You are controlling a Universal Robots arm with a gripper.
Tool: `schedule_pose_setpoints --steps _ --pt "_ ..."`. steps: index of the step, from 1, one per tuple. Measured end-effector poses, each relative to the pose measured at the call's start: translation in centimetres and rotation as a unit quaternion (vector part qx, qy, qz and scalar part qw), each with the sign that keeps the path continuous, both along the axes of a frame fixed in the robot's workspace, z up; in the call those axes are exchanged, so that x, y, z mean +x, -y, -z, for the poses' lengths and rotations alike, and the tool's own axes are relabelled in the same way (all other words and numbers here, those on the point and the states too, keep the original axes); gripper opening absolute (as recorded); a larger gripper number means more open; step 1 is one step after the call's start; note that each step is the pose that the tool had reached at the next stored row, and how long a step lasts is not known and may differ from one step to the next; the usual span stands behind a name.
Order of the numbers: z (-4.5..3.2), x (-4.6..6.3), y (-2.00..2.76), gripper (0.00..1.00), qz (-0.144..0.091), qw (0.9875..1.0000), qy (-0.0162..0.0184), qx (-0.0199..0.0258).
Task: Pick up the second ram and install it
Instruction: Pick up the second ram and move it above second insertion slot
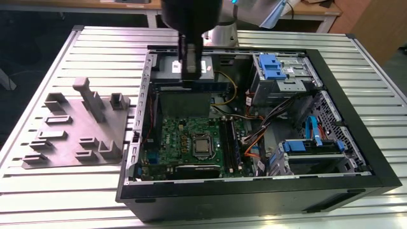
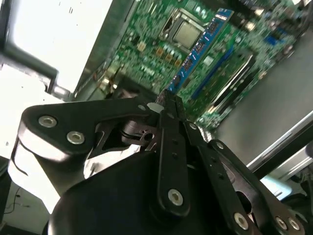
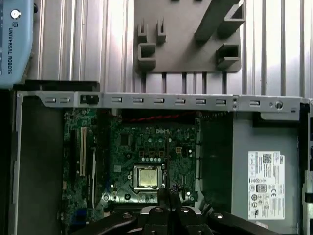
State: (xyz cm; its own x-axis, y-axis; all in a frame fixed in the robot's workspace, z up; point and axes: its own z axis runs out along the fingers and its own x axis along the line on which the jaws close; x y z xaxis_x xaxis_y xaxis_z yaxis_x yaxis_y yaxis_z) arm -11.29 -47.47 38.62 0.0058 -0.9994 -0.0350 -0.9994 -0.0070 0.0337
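The jaws stand clenched on the second ram [image 2: 200, 44], the thin blue stick jutting out ahead of them above the green motherboard [image 2: 146, 29] inside the open computer case [image 1: 254, 195]. Seating it well likely calls for holding the stick's long edge parallel to the memory slots [image 2: 215, 68] below the jaws, then pressing straight down, evenly, without twisting.

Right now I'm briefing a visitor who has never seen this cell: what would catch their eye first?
The claw gripping the blue second ram over the open computer case with its green motherboard. Next, the grey moulded tray beside the case, on the exterior view's left.
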Motion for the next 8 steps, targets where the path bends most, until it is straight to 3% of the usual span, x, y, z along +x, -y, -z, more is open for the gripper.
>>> schedule_pose_setpoints --steps 3,8 --pt "0.04 1.3 0.0 0.11 0.0 1.0 0.0 0.0" --pt "0.08 1.5 0.0 0.11 0.0 1.0 0.0001 0.0002"
